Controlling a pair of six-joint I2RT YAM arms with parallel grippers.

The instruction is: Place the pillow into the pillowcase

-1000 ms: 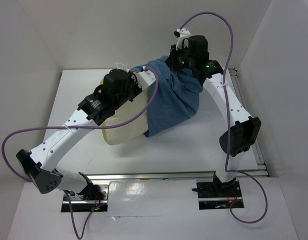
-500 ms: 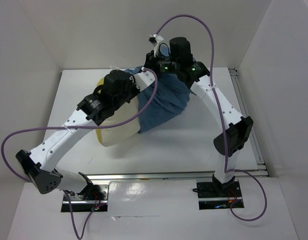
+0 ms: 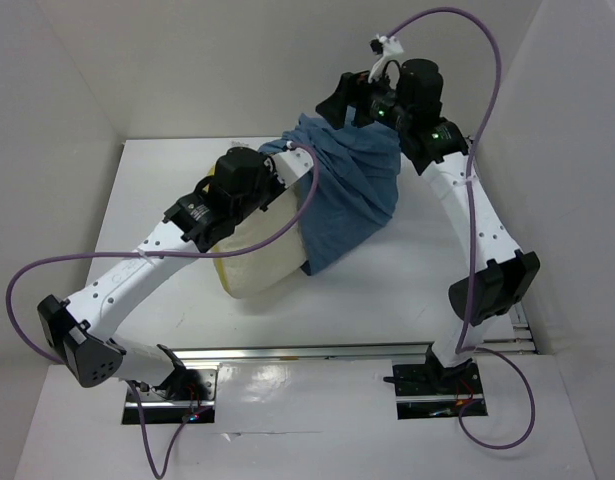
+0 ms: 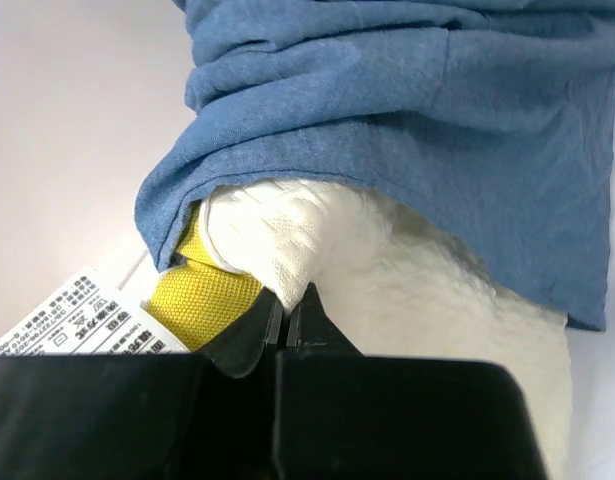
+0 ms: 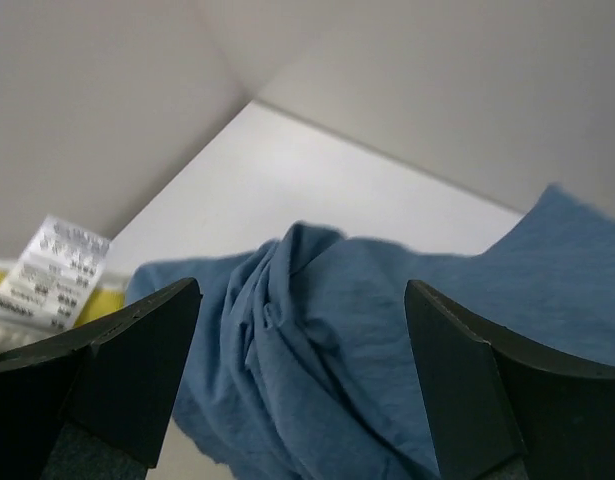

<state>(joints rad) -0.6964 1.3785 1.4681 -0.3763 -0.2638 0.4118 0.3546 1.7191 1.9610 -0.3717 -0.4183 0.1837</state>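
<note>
The cream pillow (image 3: 259, 258) is held up over mid-table with its far right part inside the blue pillowcase (image 3: 355, 190). In the left wrist view my left gripper (image 4: 290, 305) is shut on the pillow (image 4: 387, 270) at its corner, beside the yellow edge band (image 4: 202, 298). The pillowcase (image 4: 417, 110) hem drapes over that corner. My right gripper (image 3: 339, 100) hovers open above the pillowcase's far edge. In the right wrist view the right gripper (image 5: 302, 310) has its fingers spread wide over bunched blue cloth (image 5: 387, 350), holding nothing.
A white care label (image 4: 72, 318) sticks out by the pillow's yellow corner, the same label (image 5: 55, 258) showing in the right wrist view. White walls (image 3: 287, 60) close the table at back and sides. A metal rail (image 3: 307, 352) runs along the near edge.
The right gripper went from shut on the pillowcase to wide open, let the cloth go and moved up. The pillow and the pillowcase shifted slightly right.
</note>
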